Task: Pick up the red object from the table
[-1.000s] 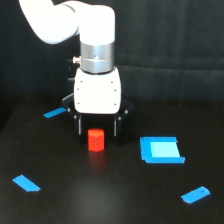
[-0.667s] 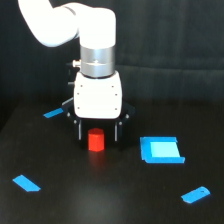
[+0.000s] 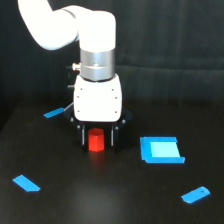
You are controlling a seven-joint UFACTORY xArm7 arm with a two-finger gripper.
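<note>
Exterior view, arm: a white xArm6 reached down over the table [image 3: 115, 200], a matte black surface.
Exterior view, claw: the gripper [image 3: 97, 138] stood spread, one dark finger on each side of the red object [image 3: 96, 140], apparently not yet pressing it.
Exterior view, target: the red block sat upright on the table, between the fingers, near the middle of the scene.
Exterior view, other items: a blue square piece [image 3: 161, 150] lay at the exterior view's right; small blue strips [image 3: 26, 183] lay scattered.
Step advice: judged from this, keep the fingers centred and low, then close squarely so the block does not twist.
Writing: no readable brand, label or text.
</note>
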